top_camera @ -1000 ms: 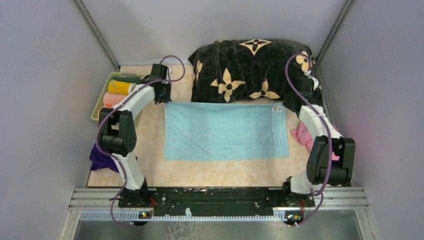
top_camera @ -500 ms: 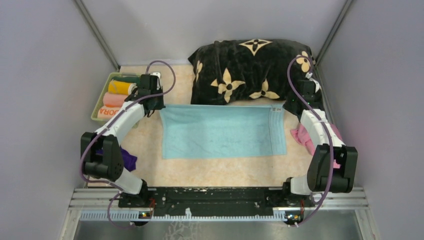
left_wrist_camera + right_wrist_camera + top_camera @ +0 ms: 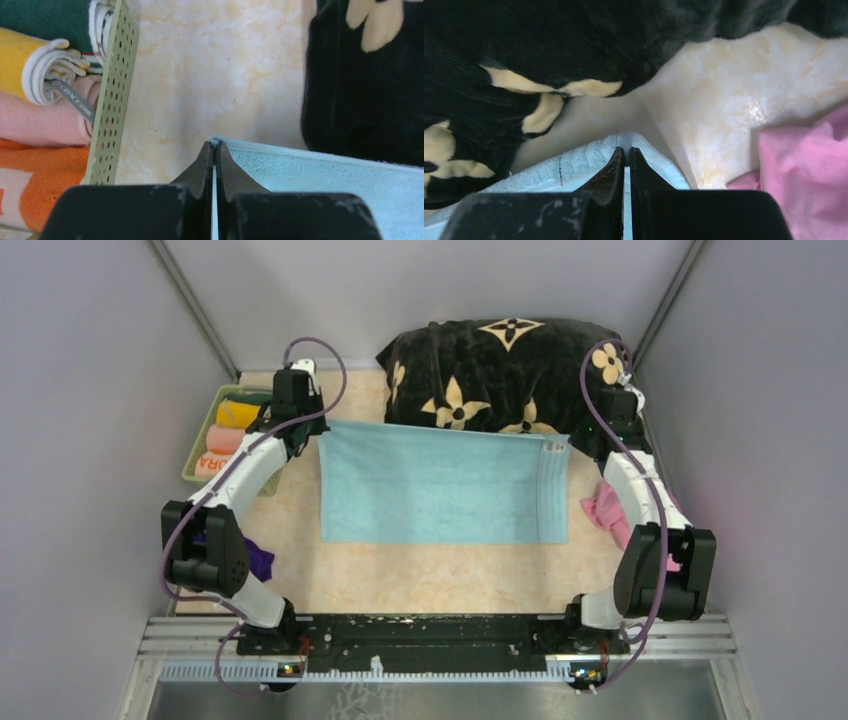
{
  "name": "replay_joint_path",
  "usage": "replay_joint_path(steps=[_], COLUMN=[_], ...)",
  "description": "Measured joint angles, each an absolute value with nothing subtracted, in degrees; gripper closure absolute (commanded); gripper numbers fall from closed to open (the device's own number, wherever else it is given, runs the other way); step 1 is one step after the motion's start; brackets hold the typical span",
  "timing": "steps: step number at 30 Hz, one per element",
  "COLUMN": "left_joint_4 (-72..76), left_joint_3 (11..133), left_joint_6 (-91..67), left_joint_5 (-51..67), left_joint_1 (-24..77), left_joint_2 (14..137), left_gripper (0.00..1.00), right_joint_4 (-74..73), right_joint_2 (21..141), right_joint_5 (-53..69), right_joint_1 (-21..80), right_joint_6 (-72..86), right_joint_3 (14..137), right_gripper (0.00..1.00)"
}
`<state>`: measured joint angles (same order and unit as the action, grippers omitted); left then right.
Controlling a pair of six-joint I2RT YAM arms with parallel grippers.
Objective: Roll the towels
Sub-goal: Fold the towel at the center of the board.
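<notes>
1. Both arms are reaching farther back than a second ago. The far edge of the light blue towel (image 3: 440, 490), which was already at the black cushion (image 3: 500, 365), is still meeting the cushion's near side in the top view.
2. The left gripper (image 3: 310, 430) is pinching the towel's far left corner. In the left wrist view its fingers (image 3: 202, 167) are pressing together with only the cloth's edge between them.
3. The right gripper (image 3: 582, 445) is pinching the far right corner in the same way, just in front of the cushion.
4. The towel is hanging stretched flat between the two grippers, and its near edge is lying on the marbled table (image 3: 420, 580).
5. A pink towel (image 3: 605, 510) is lying crumpled beside the right arm, and a purple towel (image 3: 255, 558) is showing behind the left arm.
6. At the far left, a green perforated basket (image 3: 112, 100) is holding rolled towels: a yellow roll (image 3: 235, 413), a peach roll (image 3: 225, 437) and an orange roll (image 3: 212, 462).
</notes>
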<state>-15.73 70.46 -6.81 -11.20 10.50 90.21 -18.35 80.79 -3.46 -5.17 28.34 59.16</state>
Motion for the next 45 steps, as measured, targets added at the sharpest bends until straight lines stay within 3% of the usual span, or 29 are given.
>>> replay_joint_path(steps=[9, 28, 45], left_joint_4=[-13.4, -19.6, -12.9], left_joint_3=[69.0, 52.3, 61.0], left_joint_6=[-7.4, -14.2, -4.9], left_joint_5=[-11.2, -11.2, -9.6], left_joint_1=[10.1, 9.9, 9.9], left_joint_2=[90.0, 79.7, 82.9], left_gripper=[1.0, 1.0, 1.0], right_joint_4=[-16.8, -21.1, -20.9], right_joint_2=[81.2, 65.3, 66.6], right_joint_5=[-1.6, -1.1, -1.4], right_joint_1=[-5.5, -5.8, -5.8], right_joint_6=[28.2, 30.6, 31.8], right_joint_3=[60.1, 41.2, 44.2], right_gripper=[1.0, 1.0, 1.0])
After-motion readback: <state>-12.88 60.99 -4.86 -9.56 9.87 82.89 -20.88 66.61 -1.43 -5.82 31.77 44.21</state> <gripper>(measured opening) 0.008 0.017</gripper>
